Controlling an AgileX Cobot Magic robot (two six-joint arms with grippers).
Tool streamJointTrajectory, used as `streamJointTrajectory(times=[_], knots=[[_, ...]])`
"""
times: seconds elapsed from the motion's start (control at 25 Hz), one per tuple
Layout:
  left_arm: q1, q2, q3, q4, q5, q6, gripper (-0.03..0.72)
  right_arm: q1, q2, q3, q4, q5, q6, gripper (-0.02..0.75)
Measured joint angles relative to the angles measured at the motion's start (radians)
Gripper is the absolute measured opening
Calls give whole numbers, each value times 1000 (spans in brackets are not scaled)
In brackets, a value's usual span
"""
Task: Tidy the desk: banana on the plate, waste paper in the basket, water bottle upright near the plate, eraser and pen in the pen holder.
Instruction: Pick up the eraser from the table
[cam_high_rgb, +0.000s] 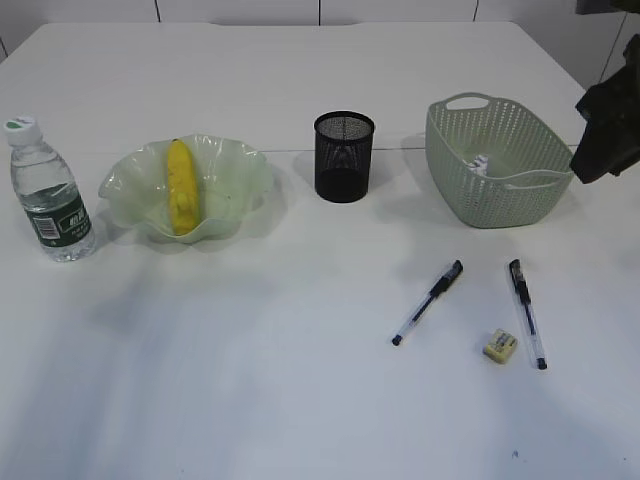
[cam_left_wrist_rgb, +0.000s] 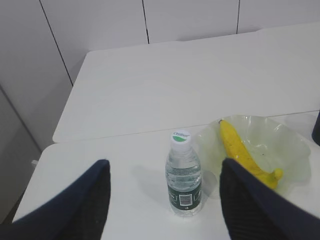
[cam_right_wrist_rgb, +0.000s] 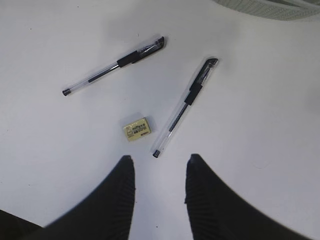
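Yellow banana (cam_high_rgb: 180, 186), black mesh pen holder (cam_high_rgb: 344, 156)

No print on the bottle (cam_left_wrist_rgb: 184, 179) label (or the eraser (cam_right_wrist_rgb: 137, 129)) is legible.

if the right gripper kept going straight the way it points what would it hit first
Probably the nearer pen: its tip lies just ahead of the open right gripper, in line with the gap between the fingers. The eraser sits slightly to the side. Depth is unclear, so it might meet the table first.
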Motion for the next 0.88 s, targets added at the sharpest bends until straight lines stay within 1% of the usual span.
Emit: streamJointTrajectory(times=[0.28,0.4,0.52,0.72,0.88], knots=[[0,-36,0,-1,12,0,485,0,0,9,-4,0,-50,261],[0,-36,0,-1,16,0,484,0,0,9,-4,-1,-75,273],[0,-36,0,-1,16,0,485,0,0,9,-2,-1,-102,315],[0,-36,0,-1,16,0,484,0,31,9,48,-1,-180,438],[0,-36,0,-1,16,0,484,0,92,9,77,-6,-195,465]])
